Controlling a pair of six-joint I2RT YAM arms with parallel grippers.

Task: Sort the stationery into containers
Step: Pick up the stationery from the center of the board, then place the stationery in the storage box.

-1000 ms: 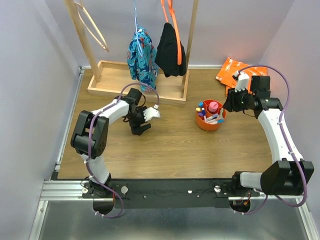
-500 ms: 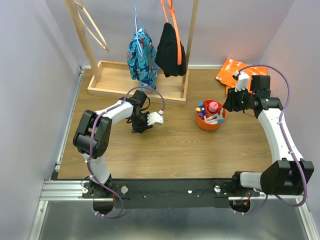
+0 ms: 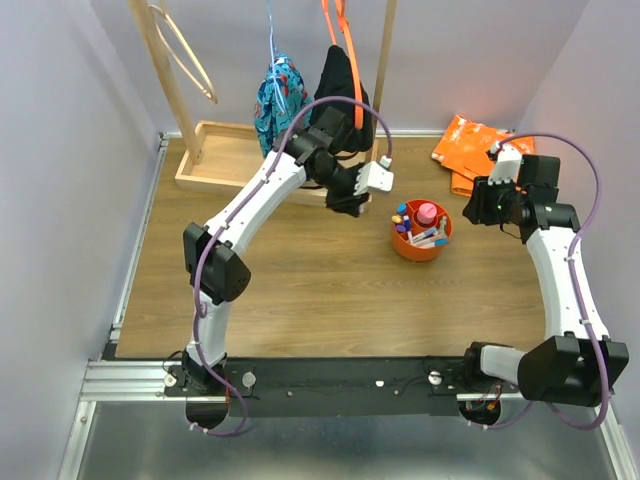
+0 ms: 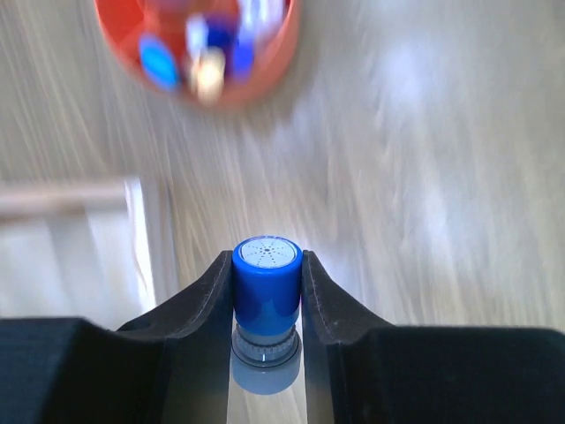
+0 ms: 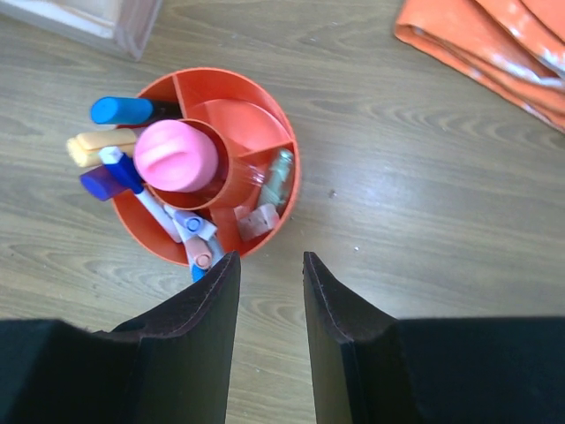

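My left gripper (image 3: 346,201) is raised left of the orange cup (image 3: 421,233) and is shut on a chunky blue-capped marker (image 4: 267,287), held upright between the fingers (image 4: 267,261). The cup shows blurred at the top of the left wrist view (image 4: 199,44). My right gripper (image 3: 479,207) is open and empty, hovering just right of the cup (image 5: 205,163); its fingertips (image 5: 271,261) stand over bare wood. The divided cup holds a pink highlighter (image 5: 175,155), a blue-capped marker (image 5: 122,109), yellow (image 5: 101,146) and purple (image 5: 101,181) highlighters, white pens (image 5: 190,225) and a mint-green piece (image 5: 278,177).
An orange plastic bag (image 3: 470,145) lies at the back right, behind my right gripper. A wooden clothes rack with a flat tray base (image 3: 225,160) stands at the back, with a patterned garment (image 3: 278,100) and a black one (image 3: 340,90) hanging close behind my left arm.
My left arm has swung from the middle left of the table up and right toward the cup, carrying the blue-capped marker. My right arm has shifted slightly right.
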